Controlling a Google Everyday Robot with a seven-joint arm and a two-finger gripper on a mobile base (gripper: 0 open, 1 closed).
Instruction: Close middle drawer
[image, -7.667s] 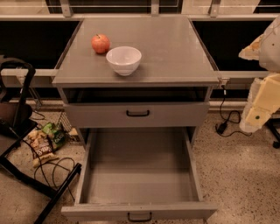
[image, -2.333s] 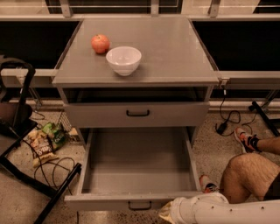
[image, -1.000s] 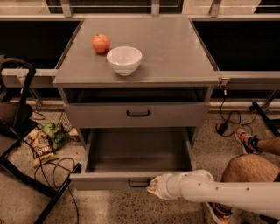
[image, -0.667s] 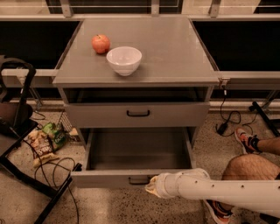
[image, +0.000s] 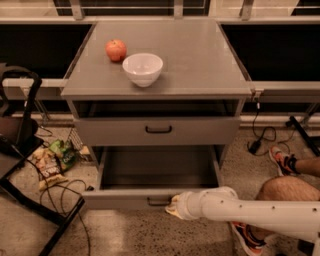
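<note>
The middle drawer (image: 120, 198) of the grey cabinet (image: 200, 55) stands partly pulled out, a wide grey tray with a low flat front and a small black bar handle (image: 157, 202). Its inside looks empty. My gripper (image: 173, 206) is at the end of the white arm (image: 240, 212) that comes in from the lower right. It presses against the drawer's front, just right of the handle. The taller-fronted top drawer (image: 200, 131) sits above it, nearly shut. The lowest drawer is hidden.
A red apple (image: 115, 50) and a white bowl (image: 142, 69) sit on the cabinet top. A person's bare leg (image: 285, 190) and shoe (image: 280, 159) are at the right. Snack bags (image: 52, 160), cables and a black chair frame (image: 30, 200) lie at the left.
The arm came in from the lower right to the drawer's front and moved toward the cabinet. The middle drawer has slid well in and shows less of its tray.
</note>
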